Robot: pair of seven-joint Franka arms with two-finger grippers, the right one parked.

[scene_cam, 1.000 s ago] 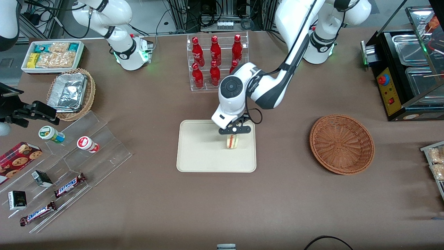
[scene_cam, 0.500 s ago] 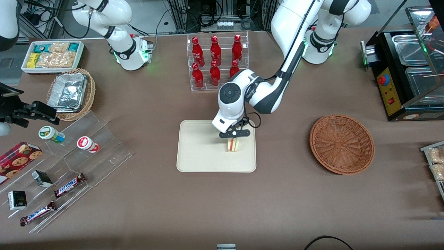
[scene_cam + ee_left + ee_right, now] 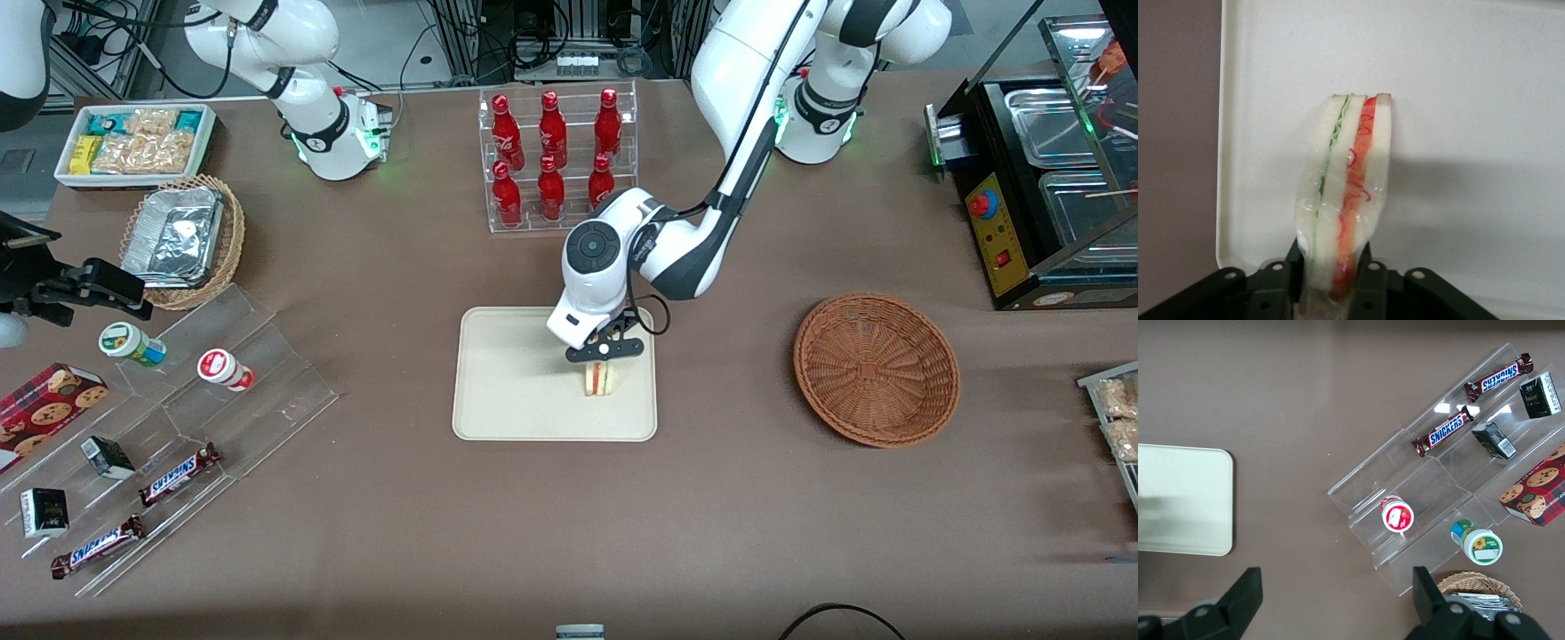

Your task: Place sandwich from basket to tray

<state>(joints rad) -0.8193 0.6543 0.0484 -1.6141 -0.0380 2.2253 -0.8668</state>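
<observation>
Front view: gripper (image 3: 603, 364) sits over the tray (image 3: 507, 382), at the tray's end toward the working arm. It pinches the sandwich (image 3: 600, 380) by the upper part; the wedge hangs below the claw, cut edge showing red and green stripes, low over the tray surface. Can't tell whether it touches. The sandwich is inside the tray rim, near the edge that faces the basket (image 3: 876, 368), roughly midway between the tray's nearer and farther edges. Most of the tray toward the parked arm's end is bare. The basket is well apart from the tray, toward the working arm's end of the table, with bare brown tabletop (image 3: 729, 498) between them. The rack of red bottles (image 3: 556, 156) stands farther from the camera than the tray, close to the arm's wrist housing.

Left wrist view: fingers (image 3: 1365, 280) are clamped on the sandwich (image 3: 1345, 193) from both sides, bread bulging slightly above the grip. Green layer on one side, red-orange on the other. Tray (image 3: 1471, 100) fills most of the background; its rim and one rounded corner run near the sandwich, brown tabletop (image 3: 1175, 133) next to it.

Right wrist view: one end of the tray (image 3: 1185, 500) shows, bare. Clear acrylic step display (image 3: 1431, 487) with snack bars and small tubs lies well apart from it across open tabletop.
</observation>
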